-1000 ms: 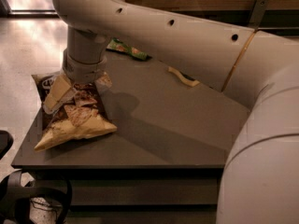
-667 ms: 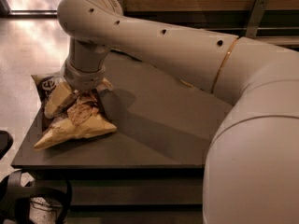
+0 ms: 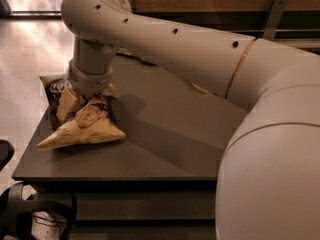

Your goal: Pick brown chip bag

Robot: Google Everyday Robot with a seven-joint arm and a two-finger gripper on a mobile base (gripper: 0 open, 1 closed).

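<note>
The brown chip bag (image 3: 82, 126) lies at the left edge of the dark table (image 3: 170, 139). Its dark brown top with white lettering points to the back left, and its pale yellow bottom flares towards the front. My gripper (image 3: 89, 101) comes down from above onto the middle of the bag. One pale finger (image 3: 67, 104) is on its left side and the other (image 3: 109, 90) on its right. The bag is crumpled and pinched between them. The wrist hides part of the bag's top.
My large white arm (image 3: 200, 49) spans the table from the right and hides much of its back. A bit of a green snack bag (image 3: 134, 56) shows behind the arm, and a yellowish item (image 3: 200, 88) shows under it. Black gear (image 3: 35, 214) sits below the table's front left corner.
The arm has swung further over the table and fills more of the view. The gripper stays on the bag, whose front left tip sits slightly higher than before.
</note>
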